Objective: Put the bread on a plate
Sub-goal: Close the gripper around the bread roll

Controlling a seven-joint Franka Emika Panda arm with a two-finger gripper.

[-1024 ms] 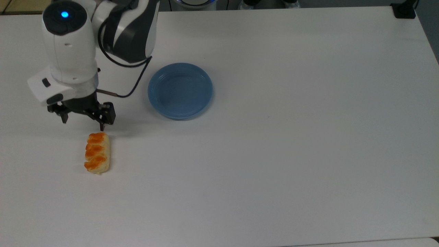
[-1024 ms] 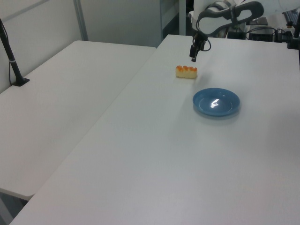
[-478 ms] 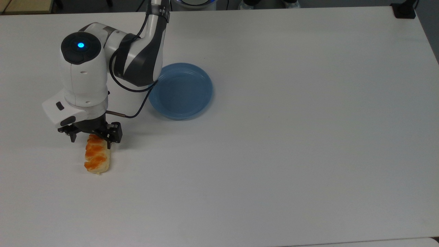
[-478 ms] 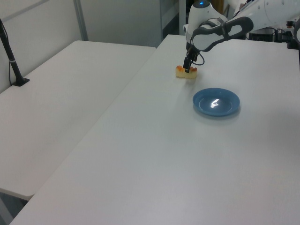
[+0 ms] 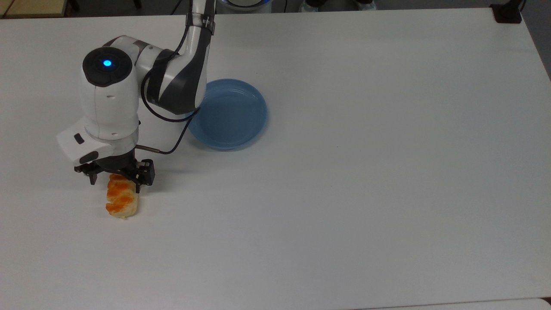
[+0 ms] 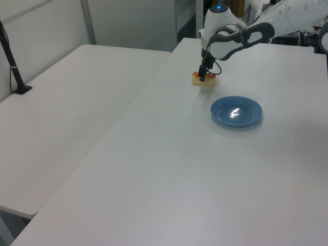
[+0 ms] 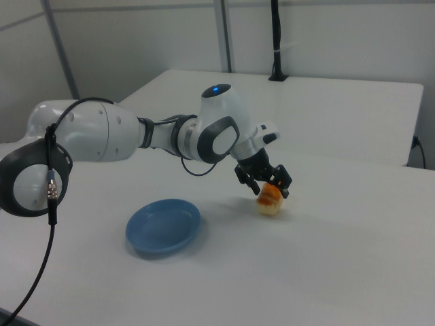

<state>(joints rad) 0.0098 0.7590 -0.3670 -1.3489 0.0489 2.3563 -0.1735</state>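
Note:
The bread [image 5: 122,202], a small cream bun with orange glazed ridges, lies on the white table at the top view's left. My gripper [image 5: 115,184] is open and low over the bun's end nearest the arm, one finger on each side of it. In the left view the gripper [image 6: 204,76] sits over the bread [image 6: 211,81]. In the right view the gripper [image 7: 270,187] straddles the top of the bread [image 7: 269,202]. The light-blue plate [image 5: 228,114] sits empty to the bun's upper right in the top view, also seen as the plate [image 6: 236,111] and the plate [image 7: 163,226].
The white table [image 5: 366,172] stretches wide to the top view's right of the plate. A black cable [image 5: 172,142] loops from the wrist beside the plate's rim. A second white table [image 6: 66,102] adjoins on the left view's left, with a black post [image 6: 13,66].
The arm has swung down the top view from beside the bread's upper end to over it. The open fingers have dropped and now straddle the bun. Bread and plate have not moved.

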